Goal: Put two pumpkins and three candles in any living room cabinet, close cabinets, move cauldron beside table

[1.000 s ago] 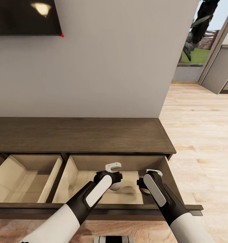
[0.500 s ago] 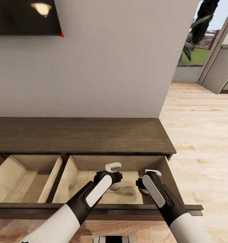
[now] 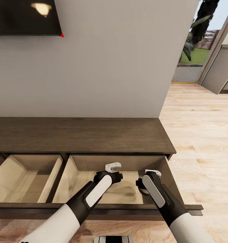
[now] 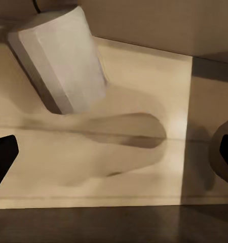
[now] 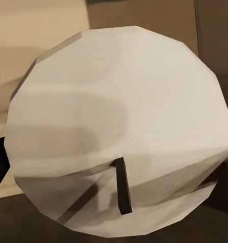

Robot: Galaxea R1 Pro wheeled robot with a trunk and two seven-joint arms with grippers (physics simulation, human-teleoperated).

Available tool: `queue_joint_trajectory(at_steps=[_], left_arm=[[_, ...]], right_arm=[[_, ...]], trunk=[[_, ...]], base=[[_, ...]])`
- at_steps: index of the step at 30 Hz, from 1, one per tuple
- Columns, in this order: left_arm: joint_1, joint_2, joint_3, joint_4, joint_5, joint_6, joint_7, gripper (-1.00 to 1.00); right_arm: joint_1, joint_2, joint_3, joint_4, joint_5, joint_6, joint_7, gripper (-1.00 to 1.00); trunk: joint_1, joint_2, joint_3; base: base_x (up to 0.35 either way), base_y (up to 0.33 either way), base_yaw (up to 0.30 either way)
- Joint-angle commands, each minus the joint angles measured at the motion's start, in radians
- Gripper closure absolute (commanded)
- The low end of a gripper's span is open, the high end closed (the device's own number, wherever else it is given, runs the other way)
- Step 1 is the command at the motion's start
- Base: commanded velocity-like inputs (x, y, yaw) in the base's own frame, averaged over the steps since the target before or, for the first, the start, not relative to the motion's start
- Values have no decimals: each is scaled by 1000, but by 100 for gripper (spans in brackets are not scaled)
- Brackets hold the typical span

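One candle [image 4: 61, 58] lies tipped in the open cabinet [image 3: 80, 135] drawer, freed from the spread left gripper [image 4: 114, 152]. The right gripper [image 3: 148, 184] holds another candle [image 5: 119, 131] over that drawer, unreleased. Drawers remain open.

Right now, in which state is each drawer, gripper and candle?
Left drawer: open.
Right drawer: open.
Left gripper: open, holding nothing.
Loose candle: tilted, free of the fingers, inside the right drawer.
Right gripper: shut on the gripped candle.
Gripped candle: held over the right drawer.
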Motion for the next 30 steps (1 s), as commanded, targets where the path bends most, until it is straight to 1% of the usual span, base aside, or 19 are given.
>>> queue_joint_trajectory(at_steps=[1, 3, 6, 8, 9, 10, 12, 13, 17, 23, 25, 28, 30], left_arm=[[-1, 0, -2, -1, 7, 1, 8, -100], [-1, 0, -2, -1, 7, 1, 8, -100], [-1, 0, -2, -1, 7, 1, 8, -100], [-1, 0, -2, -1, 7, 1, 8, -100], [-1, 0, -2, -1, 7, 1, 8, -100], [-1, 0, -2, -1, 7, 1, 8, -100], [-1, 0, -2, -1, 7, 1, 8, -100], [-1, 0, -2, -1, 7, 1, 8, -100], [-1, 0, -2, -1, 7, 1, 8, -100], [-1, 0, -2, -1, 7, 1, 8, -100], [-1, 0, -2, -1, 7, 1, 8, -100], [-1, 0, -2, -1, 7, 1, 8, -100], [-1, 0, -2, -1, 7, 1, 8, -100]], right_arm=[[-1, 0, 2, -1, -10, 0, -11, -100], [-1, 0, 2, -1, -9, -5, -10, -100], [-1, 0, 5, 4, -9, -52, 4, -100], [-4, 0, 19, 30, -4, -72, 44, -100], [-14, 0, 30, 69, 4, -79, 84, -100], [-26, 0, 35, 98, 9, -84, 109, -100], [-46, 0, 41, 156, 29, -97, 143, -100], [-50, 0, 42, 168, 40, -106, 149, -100], [-67, 0, 42, 225, 74, -126, 160, -100], [-78, 0, 43, 258, 85, -135, 162, -100], [-79, 0, 43, 259, 87, -149, 162, -100], [-79, -1, 45, 260, 101, -239, 162, -100], [-79, -2, 46, 262, 131, -289, 162, -100]], trunk=[[0, 0, -1], [0, 0, -1], [0, 0, -1], [0, 0, -1], [0, 0, -1], [0, 0, -1], [0, 0, -1], [0, 0, -1], [0, 0, -1], [0, 0, -1], [0, 0, -1], [0, 0, -1], [0, 0, -1]], base=[[0, 0, 0], [0, 0, 0], [0, 0, 0], [0, 0, 0], [0, 0, 0], [0, 0, 0], [0, 0, 0], [0, 0, 0], [0, 0, 0], [0, 0, 0], [0, 0, 0], [0, 0, 0], [0, 0, 0]])
